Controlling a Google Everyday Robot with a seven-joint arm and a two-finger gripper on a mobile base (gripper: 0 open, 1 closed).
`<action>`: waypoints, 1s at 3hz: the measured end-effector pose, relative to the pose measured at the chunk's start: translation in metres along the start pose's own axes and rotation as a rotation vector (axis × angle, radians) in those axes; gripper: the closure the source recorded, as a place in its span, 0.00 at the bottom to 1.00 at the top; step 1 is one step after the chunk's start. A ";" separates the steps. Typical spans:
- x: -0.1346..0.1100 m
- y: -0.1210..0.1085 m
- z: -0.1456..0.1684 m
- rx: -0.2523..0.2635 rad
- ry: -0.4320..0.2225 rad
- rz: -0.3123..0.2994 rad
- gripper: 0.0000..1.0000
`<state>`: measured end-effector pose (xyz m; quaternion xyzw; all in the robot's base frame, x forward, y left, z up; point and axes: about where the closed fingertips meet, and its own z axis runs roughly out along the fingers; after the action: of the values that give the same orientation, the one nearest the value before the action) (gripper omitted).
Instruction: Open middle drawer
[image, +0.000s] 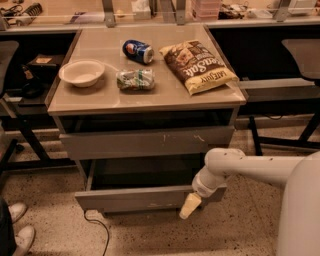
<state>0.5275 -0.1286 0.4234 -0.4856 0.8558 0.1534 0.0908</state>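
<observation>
The middle drawer (135, 198) is a plain grey front, pulled well out from the cabinet toward me, with its dark box interior (145, 172) showing above it. My gripper (189, 206), with a cream tip on a white arm, is at the right end of that front, at its lower edge. Above it the widest grey front (145, 142), marked with white scratches, sits nearly closed. The lowest drawer is hidden behind the pulled-out front.
The cabinet top (100, 97) holds a white bowl (82, 73), a blue can (138, 51), a crumpled wrapper (135, 79) and a chip bag (198, 66). A black cable (97, 227) lies on the floor. Shoes (17, 225) are at lower left. Desk legs (310, 127) stand at right.
</observation>
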 end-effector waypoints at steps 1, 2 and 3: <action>0.034 0.030 -0.009 -0.022 0.039 0.069 0.00; 0.034 0.034 -0.004 -0.031 0.035 0.073 0.00; 0.050 0.045 -0.003 -0.050 0.054 0.095 0.00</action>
<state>0.4627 -0.1485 0.4193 -0.4506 0.8759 0.1658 0.0481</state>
